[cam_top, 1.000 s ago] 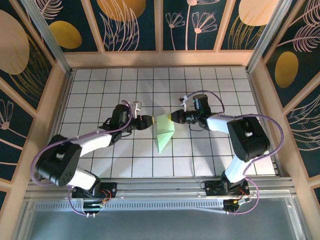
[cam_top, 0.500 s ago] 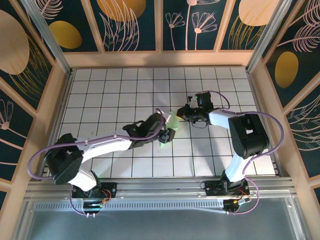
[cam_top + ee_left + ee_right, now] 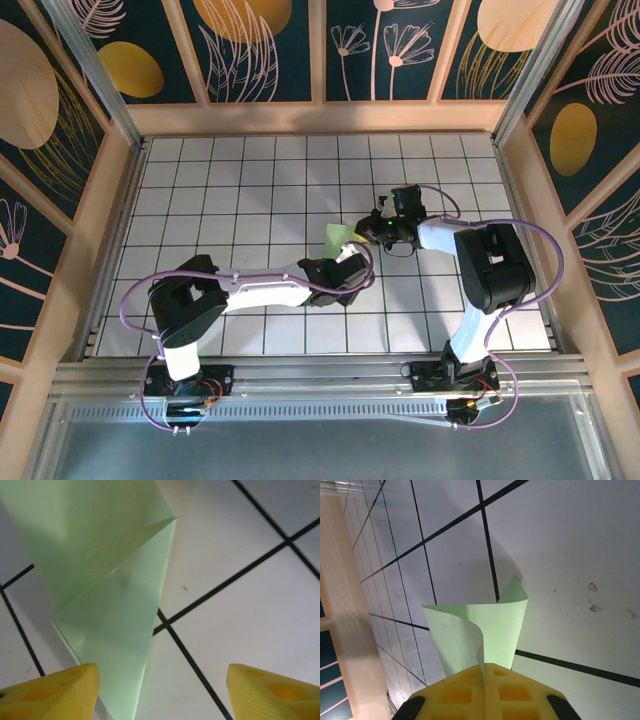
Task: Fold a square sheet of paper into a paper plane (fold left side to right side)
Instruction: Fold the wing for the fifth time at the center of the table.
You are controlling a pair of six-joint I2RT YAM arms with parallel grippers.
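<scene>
Right gripper (image 3: 485,667) pinches the thin, creased pale-green paper sheet (image 3: 495,630) by a curled corner; left gripper (image 3: 162,677) spread over its sharp folded edge, bare white gridded counter (image 3: 200,190) around the sheet.

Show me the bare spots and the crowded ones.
Bare: far rows of the table by the back wall; the near tiles between left arm and right arm. Crowded: centre, left gripper and right gripper at the green paper.

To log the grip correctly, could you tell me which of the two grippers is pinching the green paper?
The right gripper: its yellow fingers are shut on the green paper at its edge. The left gripper stands wide open, gripping nothing.
</scene>
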